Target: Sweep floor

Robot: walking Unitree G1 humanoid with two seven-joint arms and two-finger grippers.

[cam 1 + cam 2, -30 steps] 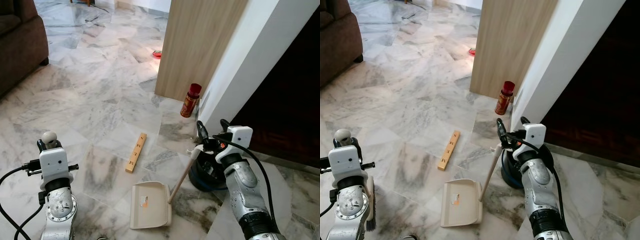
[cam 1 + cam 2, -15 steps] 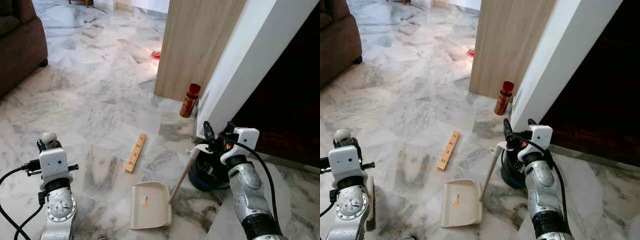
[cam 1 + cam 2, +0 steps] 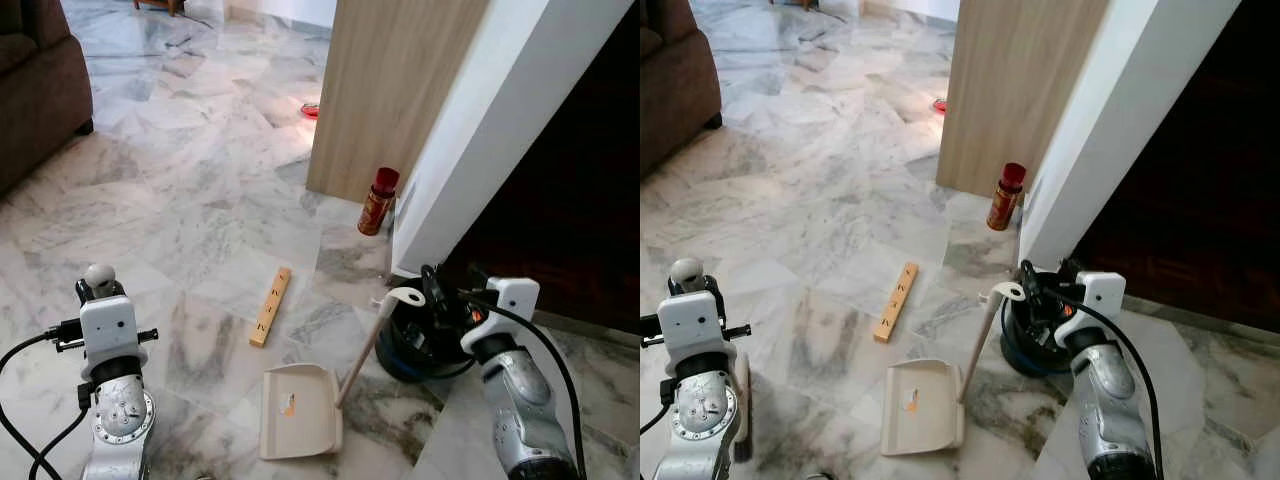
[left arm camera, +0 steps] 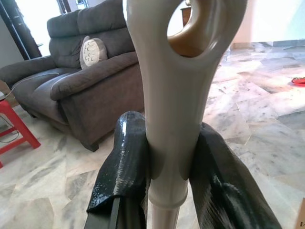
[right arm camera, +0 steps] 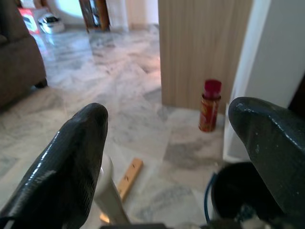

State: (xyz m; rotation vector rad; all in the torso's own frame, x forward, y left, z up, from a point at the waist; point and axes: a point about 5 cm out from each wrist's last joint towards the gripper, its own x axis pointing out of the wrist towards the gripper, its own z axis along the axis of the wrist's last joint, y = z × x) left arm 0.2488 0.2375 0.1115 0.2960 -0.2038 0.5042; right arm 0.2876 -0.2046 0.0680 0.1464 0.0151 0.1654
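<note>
I can't read any text here. Dark marks on the wooden strip and the spray can label are too small to read.

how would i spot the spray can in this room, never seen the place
Find the wooden panel standing beside the white wall. At its foot, on the marble floor, stands the spray can: upright, orange-red with a dark red cap, unlike the flat wooden block nearby.

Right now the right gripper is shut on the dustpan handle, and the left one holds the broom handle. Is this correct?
Not quite. The right gripper is open beside the dustpan handle, not shut on it, as the right wrist view shows. The left gripper does hold the broom handle.
</note>
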